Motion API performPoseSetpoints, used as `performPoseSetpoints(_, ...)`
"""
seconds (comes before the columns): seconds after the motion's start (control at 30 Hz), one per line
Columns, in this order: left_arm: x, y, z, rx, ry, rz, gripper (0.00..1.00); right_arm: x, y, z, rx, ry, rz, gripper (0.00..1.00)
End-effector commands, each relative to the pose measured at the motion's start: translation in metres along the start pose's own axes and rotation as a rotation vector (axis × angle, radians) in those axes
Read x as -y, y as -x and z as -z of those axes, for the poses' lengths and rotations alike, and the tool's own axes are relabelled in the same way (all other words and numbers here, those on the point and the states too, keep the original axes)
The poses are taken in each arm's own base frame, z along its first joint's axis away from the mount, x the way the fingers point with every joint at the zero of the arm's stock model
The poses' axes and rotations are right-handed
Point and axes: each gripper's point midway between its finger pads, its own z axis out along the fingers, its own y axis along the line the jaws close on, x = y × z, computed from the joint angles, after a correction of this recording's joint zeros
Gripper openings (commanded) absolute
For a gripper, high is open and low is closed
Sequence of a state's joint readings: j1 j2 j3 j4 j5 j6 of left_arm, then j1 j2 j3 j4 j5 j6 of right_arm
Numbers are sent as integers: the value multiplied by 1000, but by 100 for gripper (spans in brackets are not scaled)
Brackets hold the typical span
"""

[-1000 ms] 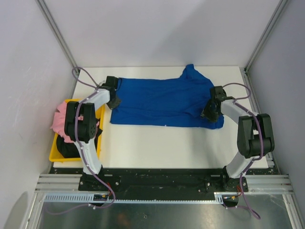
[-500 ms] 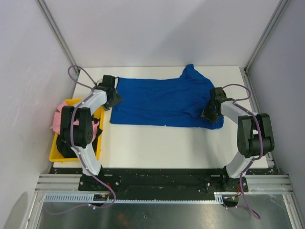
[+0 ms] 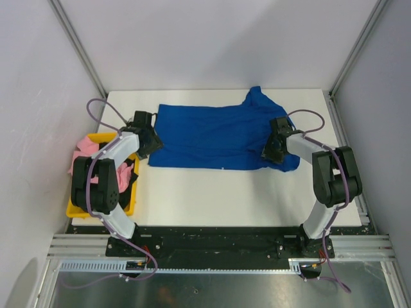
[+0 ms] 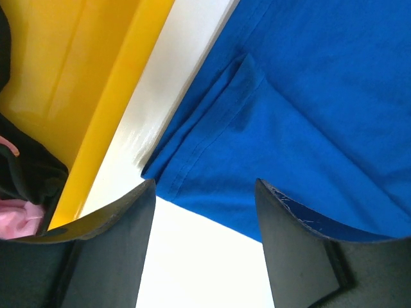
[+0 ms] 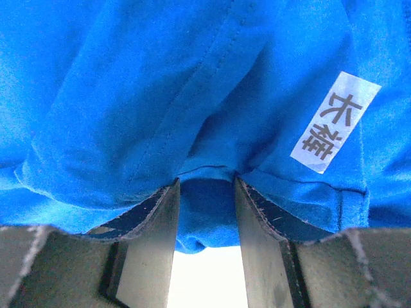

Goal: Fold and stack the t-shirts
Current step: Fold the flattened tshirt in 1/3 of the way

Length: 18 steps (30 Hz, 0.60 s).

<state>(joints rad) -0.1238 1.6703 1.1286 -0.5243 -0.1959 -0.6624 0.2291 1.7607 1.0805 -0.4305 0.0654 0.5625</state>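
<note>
The royal-blue trousers lie spread flat across the back of the white table (image 3: 225, 192). My left gripper (image 3: 146, 138) hovers at the trousers' left edge. In the left wrist view it (image 4: 205, 192) is open with only bare table between the fingers, and the hemmed blue corner (image 4: 212, 128) lies just ahead. My right gripper (image 3: 273, 147) sits on the trousers' right part. In the right wrist view it (image 5: 207, 186) is part open around a bunched fold of blue cloth (image 5: 205, 218), near a white label (image 5: 334, 122). The pink t-shirt (image 3: 80, 154) and the black t-shirt (image 4: 29, 173) lie in the bin.
The yellow plastic bin (image 3: 74, 208) stands at the table's left edge, close beside my left arm, and its wall (image 4: 109, 83) runs next to the trousers' corner. Metal frame posts and grey walls enclose the table. Bare white tabletop lies in front of the trousers.
My left gripper has opened, let go of the trousers' left edge and drawn back toward the front of the table. My right gripper has shifted slightly left, still part open at the blue cloth.
</note>
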Motion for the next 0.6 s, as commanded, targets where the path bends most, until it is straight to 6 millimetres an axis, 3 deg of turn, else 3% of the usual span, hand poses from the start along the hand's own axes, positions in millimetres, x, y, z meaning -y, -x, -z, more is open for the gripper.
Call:
performPoseSetpoints(0.0, 5, 2, 13, 19, -47, -4, 68, -9, 25, 3, 68, -32, 29, 44)
performPoseSetpoints(0.1, 3, -2, 10, 10, -41, -7, 68, -6, 26, 8, 78, -70, 32, 44)
performPoseSetpoints(0.27, 2, -4, 8, 1, -38, -8, 68, 19, 16, 12, 66, -161, 42, 45)
performPoseSetpoints(0.57, -10, -29, -8, -70, 6, 11, 68, 46, 2, 17, 51, -112, 12, 47)
